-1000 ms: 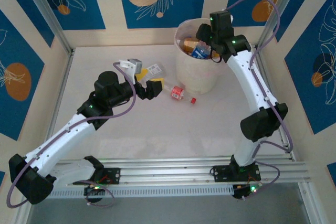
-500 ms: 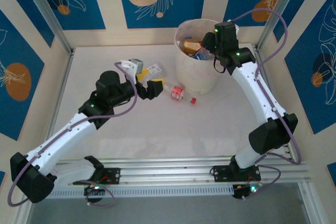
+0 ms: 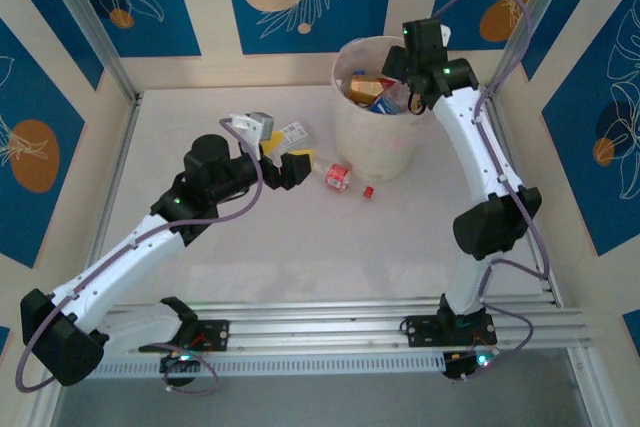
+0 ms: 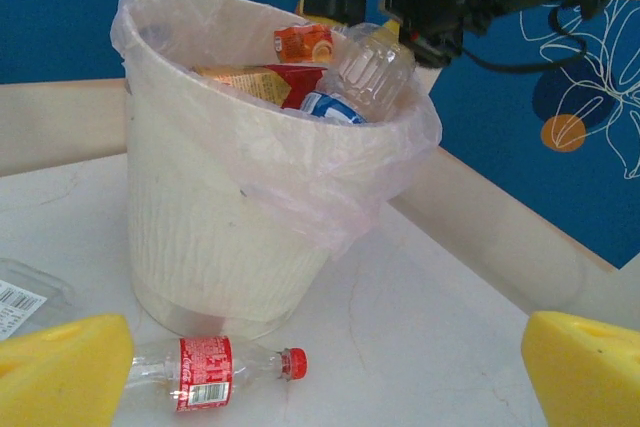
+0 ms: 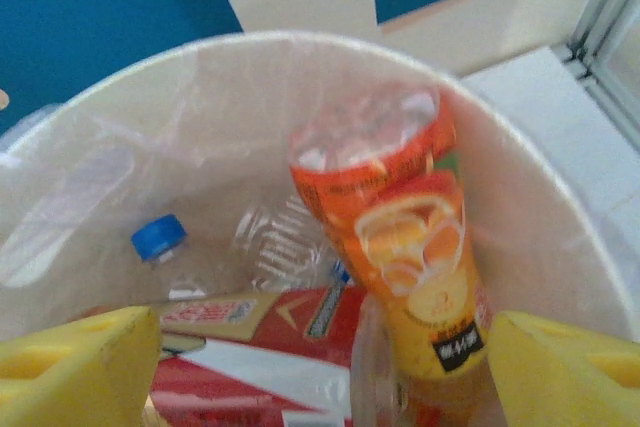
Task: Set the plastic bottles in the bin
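Note:
The bin point(image 3: 372, 147) stands at the back of the table with several plastic bottles inside. My right gripper point(image 3: 400, 75) hangs over its right rim. In the right wrist view my right gripper point(image 5: 325, 377) is open, its yellow pads point(image 5: 75, 367) wide apart above an orange-labelled bottle point(image 5: 400, 247) that stands in the bin point(image 5: 250, 42) close to the right pad. A clear blue-labelled bottle point(image 4: 365, 77) leans on the rim just below it. My left gripper point(image 3: 291, 167) is open and points at a red-labelled bottle point(image 3: 340, 176) lying at the bin's foot. That bottle point(image 4: 205, 372) lies by my left gripper's point(image 4: 320, 387) left pad.
One more clear bottle lies on the table just behind the left gripper. A blue-capped bottle point(image 5: 160, 237) and a red-and-white package point(image 5: 250, 357) lie inside the bin. Metal posts and patterned walls close the table's sides and back.
The right gripper's jaws have widened over the bin, and the wrist swung right and then back over the rim. The left arm has not moved.

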